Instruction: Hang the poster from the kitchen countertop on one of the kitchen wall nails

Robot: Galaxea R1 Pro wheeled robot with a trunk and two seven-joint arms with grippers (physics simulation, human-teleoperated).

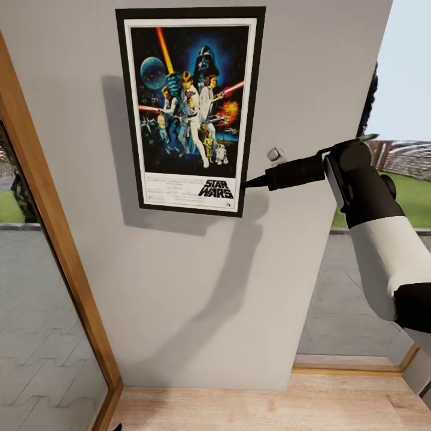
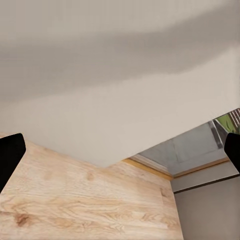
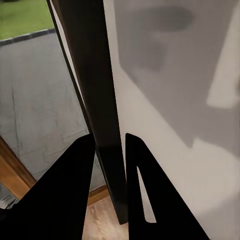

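You are looking at one poster [image 1: 190,111] held in front of one grey wall [image 1: 197,287]. One small metal nail [image 1: 275,155] is sticking out of that wall just beside the poster. One robot arm [image 1: 377,233] is reaching in, carrying one gripper [image 3: 107,160] (two dark fingers [image 3: 70,195] are showing in the right wrist view). One wooden floor [image 1: 269,407] is lying below, and two glass panes are flanking the wall.
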